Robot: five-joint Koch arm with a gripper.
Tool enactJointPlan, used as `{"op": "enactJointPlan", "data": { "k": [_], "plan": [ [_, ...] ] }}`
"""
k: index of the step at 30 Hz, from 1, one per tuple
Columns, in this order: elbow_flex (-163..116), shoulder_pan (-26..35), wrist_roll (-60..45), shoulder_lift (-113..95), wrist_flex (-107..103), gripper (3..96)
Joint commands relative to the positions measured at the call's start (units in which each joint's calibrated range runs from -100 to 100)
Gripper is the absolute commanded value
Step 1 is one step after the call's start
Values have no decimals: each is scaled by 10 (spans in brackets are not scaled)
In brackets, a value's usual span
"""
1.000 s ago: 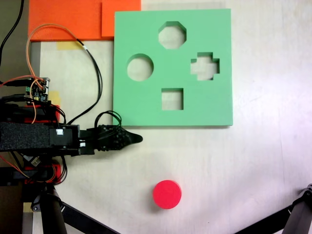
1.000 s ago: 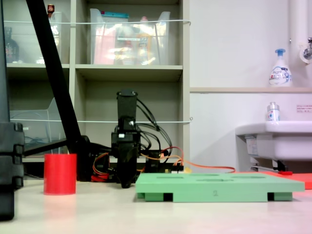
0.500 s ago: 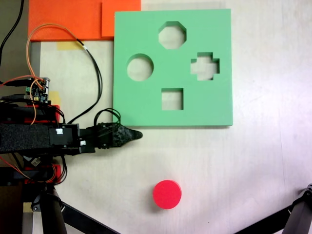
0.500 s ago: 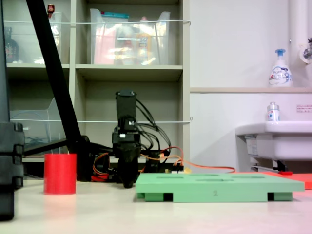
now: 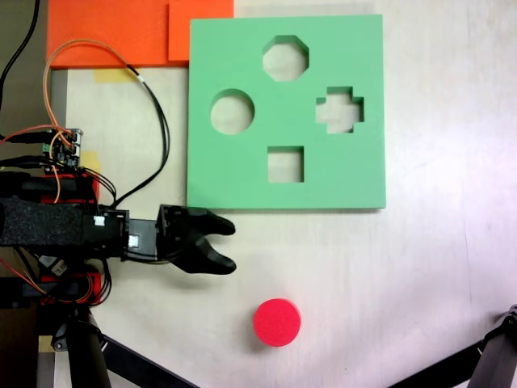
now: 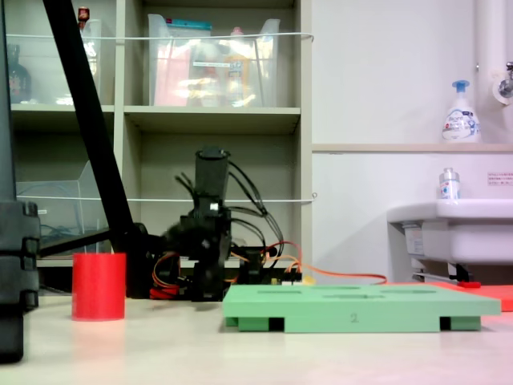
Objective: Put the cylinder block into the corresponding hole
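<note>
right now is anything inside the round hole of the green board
Nothing: the round hole is empty, bare table showing through. The red cylinder stands apart on the table, and the open gripper holds nothing.

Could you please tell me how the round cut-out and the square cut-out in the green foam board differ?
In the first exterior view, the round cut-out has a curved edge; the square cut-out has straight sides and corners. The round one lies nearer the green foam board's left edge, the square one nearer its lower edge. Both are empty.
</note>
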Motion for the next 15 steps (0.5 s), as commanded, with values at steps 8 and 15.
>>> {"op": "enactJointPlan", "data": {
  "k": [8,15],
  "plan": [
    [-8,-15,169,-7,265,532],
    [-8,-46,224,-7,249,595]
  ]
}}
